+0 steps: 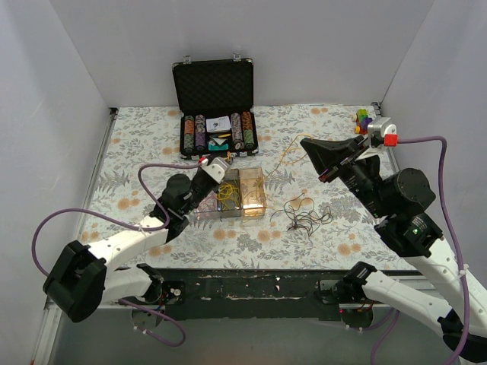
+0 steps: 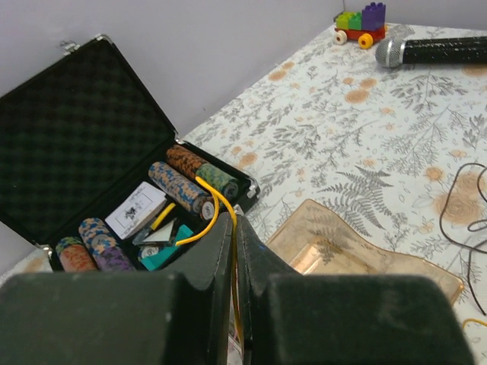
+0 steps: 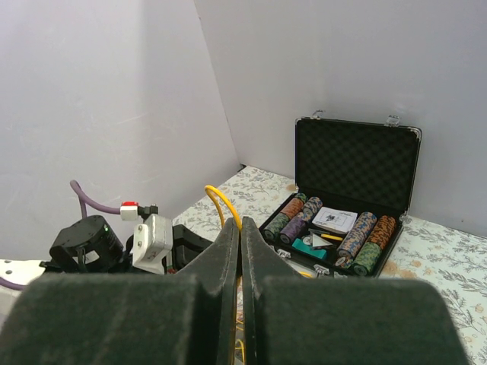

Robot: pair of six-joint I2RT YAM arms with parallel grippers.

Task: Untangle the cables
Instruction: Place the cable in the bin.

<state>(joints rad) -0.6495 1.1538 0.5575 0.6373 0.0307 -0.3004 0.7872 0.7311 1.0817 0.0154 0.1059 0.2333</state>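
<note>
A yellow cable (image 1: 227, 195) lies bunched in the middle of three clear boxes (image 1: 253, 195) at table centre. My left gripper (image 1: 225, 176) hovers over these boxes and is shut on a yellow strand (image 2: 202, 199) that loops out past its fingertips (image 2: 225, 228). My right gripper (image 1: 313, 156) is raised to the right of the boxes and is shut on a thin yellow strand (image 3: 221, 199) that arches above its tips. A tangle of thin black cable (image 1: 306, 217) lies loose on the cloth right of the boxes, and its edge shows in the left wrist view (image 2: 473, 199).
An open black case of poker chips (image 1: 217, 114) stands behind the boxes. A toy block car (image 1: 364, 118) sits at the back right, and a microphone (image 2: 437, 49) lies near it. White walls close in the table on three sides.
</note>
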